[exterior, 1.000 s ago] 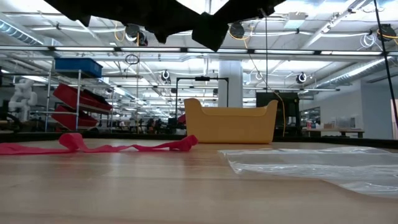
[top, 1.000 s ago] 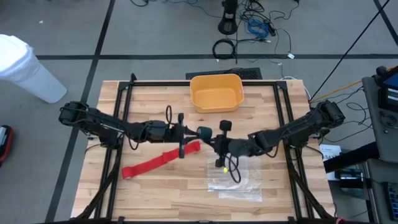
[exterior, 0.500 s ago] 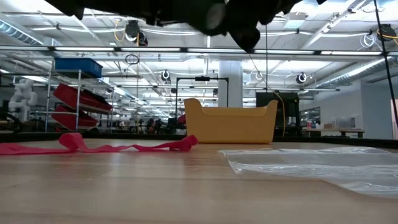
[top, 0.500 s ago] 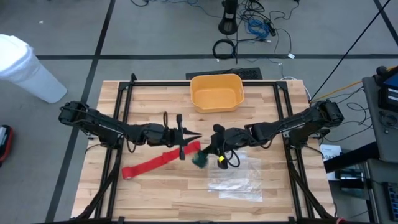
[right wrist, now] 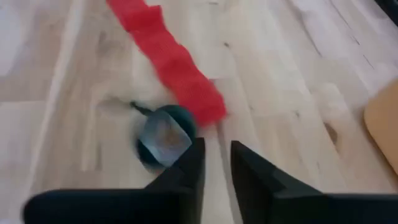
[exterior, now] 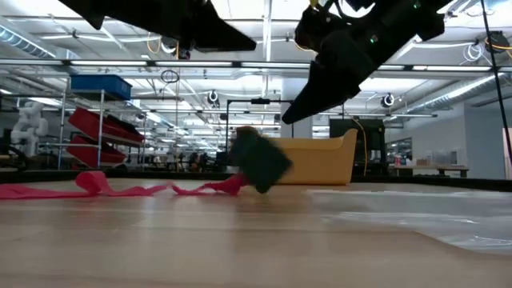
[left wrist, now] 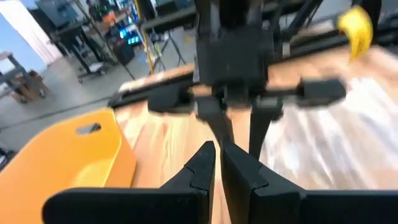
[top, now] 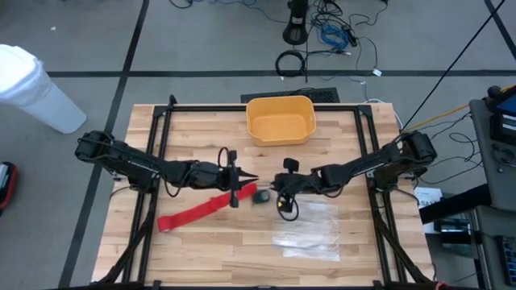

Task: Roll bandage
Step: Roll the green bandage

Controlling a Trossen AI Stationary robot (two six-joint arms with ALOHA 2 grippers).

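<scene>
The right gripper (top: 276,187) hangs well above the table (top: 201,242), its fingers (right wrist: 186,171) a narrow gap apart with nothing between them. Just beside its tips a small dark green roll (top: 261,196) tumbles loose in the air, close to the near end of the bandage (top: 201,212). The bandage is unrolled, a flat red band running from near that roll away toward the left arm's side. The left gripper (top: 251,179) points at the right one across the roll, its fingers (left wrist: 202,168) almost together and holding nothing. Beyond the roll stands a yellow tub (top: 280,119); on the right arm's side of it lies a clear plastic bag (top: 310,232).
</scene>
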